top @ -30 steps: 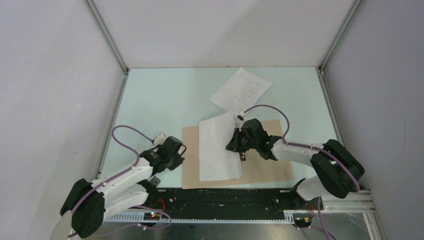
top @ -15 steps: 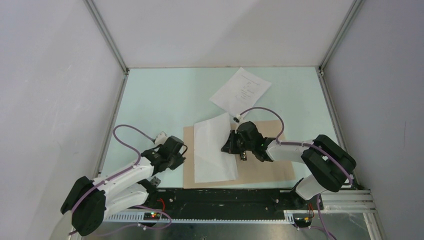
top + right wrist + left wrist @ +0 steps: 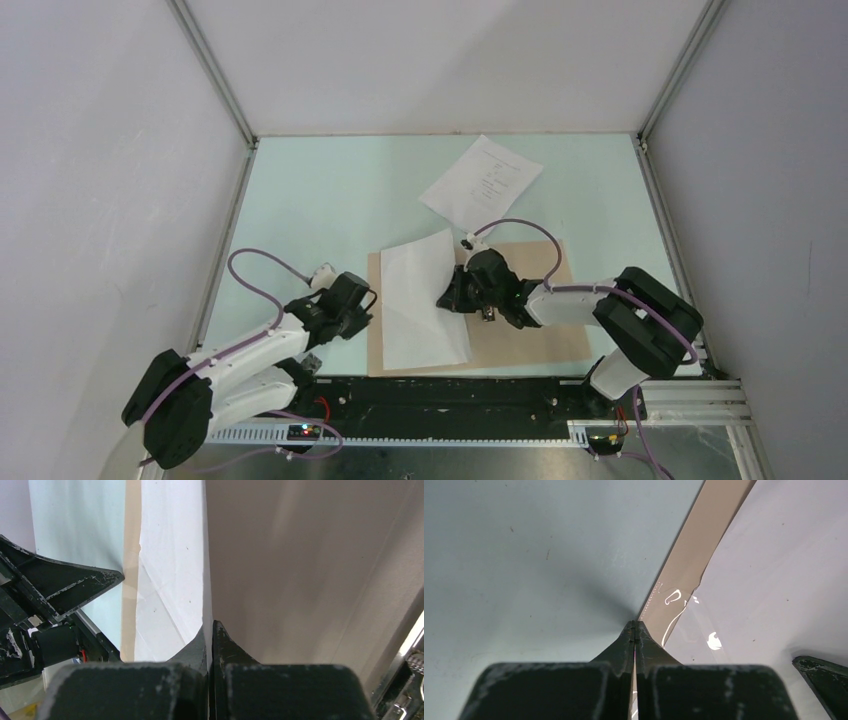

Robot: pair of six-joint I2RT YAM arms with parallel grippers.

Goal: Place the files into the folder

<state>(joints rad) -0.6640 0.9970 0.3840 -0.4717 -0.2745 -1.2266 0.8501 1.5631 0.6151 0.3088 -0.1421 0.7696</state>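
Note:
The tan folder [image 3: 530, 335] lies open near the table's front. A blank white file [image 3: 420, 300] lies across its left half. My right gripper [image 3: 452, 298] is shut on that sheet's right edge. In the right wrist view the blank file [image 3: 170, 570] runs up from the closed tips of the right gripper [image 3: 210, 626], with the folder [image 3: 300, 570] beside it. My left gripper [image 3: 362, 308] is shut at the folder's left edge. A tan sliver of folder [image 3: 704, 545] shows between the left gripper's tips [image 3: 634, 626]. The printed file [image 3: 482, 182] lies apart at the back.
The pale green table [image 3: 330, 200] is boxed in by white walls and metal corner posts [image 3: 215, 75]. A black rail [image 3: 450, 392] with the arm bases runs along the near edge, just below the folder.
My right gripper has drawn the blank file leftward across the folder, and its arm has stretched further left. The left arm and the printed file have stayed put.

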